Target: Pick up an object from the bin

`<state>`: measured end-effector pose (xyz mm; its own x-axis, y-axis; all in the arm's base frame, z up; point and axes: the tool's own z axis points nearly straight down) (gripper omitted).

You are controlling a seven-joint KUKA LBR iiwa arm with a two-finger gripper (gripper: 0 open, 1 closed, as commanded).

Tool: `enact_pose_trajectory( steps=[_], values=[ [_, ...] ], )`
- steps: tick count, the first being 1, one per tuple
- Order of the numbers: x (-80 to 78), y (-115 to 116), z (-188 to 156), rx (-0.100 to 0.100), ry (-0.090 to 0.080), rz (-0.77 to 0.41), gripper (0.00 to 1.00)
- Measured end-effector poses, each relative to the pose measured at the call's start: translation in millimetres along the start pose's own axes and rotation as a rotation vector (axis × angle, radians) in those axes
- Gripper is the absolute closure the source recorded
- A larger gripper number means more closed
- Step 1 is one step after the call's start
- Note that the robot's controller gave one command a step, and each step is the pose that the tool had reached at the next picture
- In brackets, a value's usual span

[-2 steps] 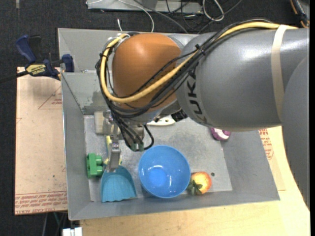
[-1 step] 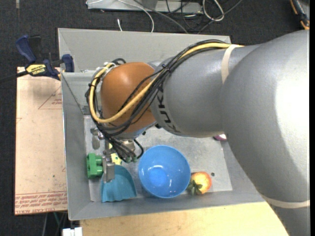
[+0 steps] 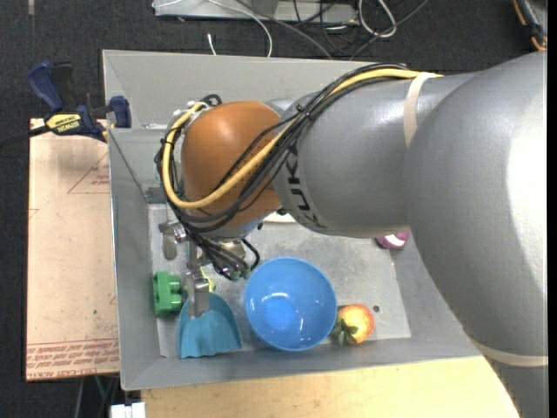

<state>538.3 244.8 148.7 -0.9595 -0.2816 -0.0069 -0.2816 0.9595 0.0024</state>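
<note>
My gripper (image 3: 200, 298) hangs below the orange wrist cover at the bin's front left, low over the floor. Its tip stands at the top edge of a light blue, fan-shaped soft piece (image 3: 209, 331) lying in the front left corner. A small green block-shaped toy (image 3: 167, 293) lies right beside the gripper on its left, touching or nearly touching it. A round blue bowl (image 3: 290, 305) sits upright just to the gripper's right.
A red and yellow apple-like fruit (image 3: 353, 324) rests against the bowl's right side by the front wall. A small pink and purple thing (image 3: 392, 240) peeks out under the arm. The arm covers the bin's back and right parts.
</note>
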Motion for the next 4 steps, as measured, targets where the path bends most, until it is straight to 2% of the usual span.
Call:
enact_pose_trajectory(
  steps=[1, 2, 3, 4],
  values=[
    [-15.1, -33.2, 33.6, -0.002, 0.005, -0.528, 0.00],
    [-5.7, 4.3, 76.2, 0.005, -0.008, -0.467, 0.00],
    [-56.8, -21.7, 75.4, 0.002, -0.011, -0.772, 1.00],
    [-56.8, -21.6, 75.3, 0.001, -0.011, -0.772, 1.00]
  ],
)
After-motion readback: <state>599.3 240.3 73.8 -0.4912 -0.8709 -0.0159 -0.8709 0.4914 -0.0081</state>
